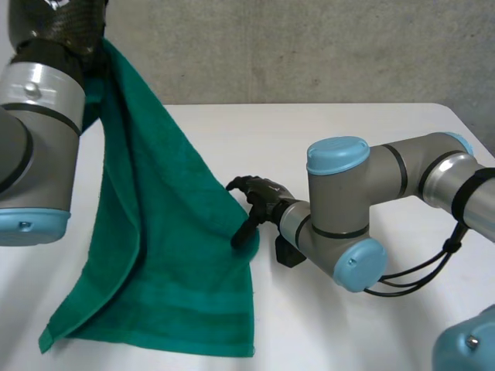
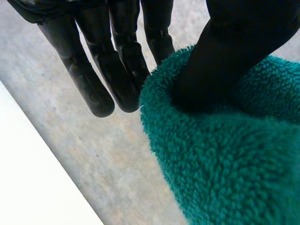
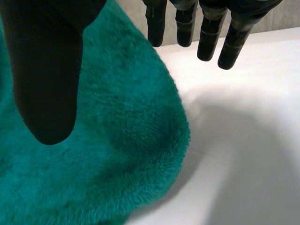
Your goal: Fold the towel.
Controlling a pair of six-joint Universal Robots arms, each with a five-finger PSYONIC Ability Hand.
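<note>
A green towel (image 1: 155, 232) hangs from my raised left hand (image 1: 66, 27) at the table's left, and its lower edge rests on the white table (image 1: 348, 139). In the left wrist view the thumb (image 2: 234, 51) presses into a bunched fold of the towel (image 2: 225, 159), with the straight fingers (image 2: 98, 79) beside it. My right hand (image 1: 263, 199) sits low at the towel's right edge, open. In the right wrist view its thumb (image 3: 47, 75) hovers over the towel (image 3: 117, 154) and its fingers (image 3: 206, 37) hang above bare table, holding nothing.
My right arm (image 1: 363, 209) stretches across the table's right half, low over the surface. A grey wall (image 1: 309, 46) runs behind the table's far edge.
</note>
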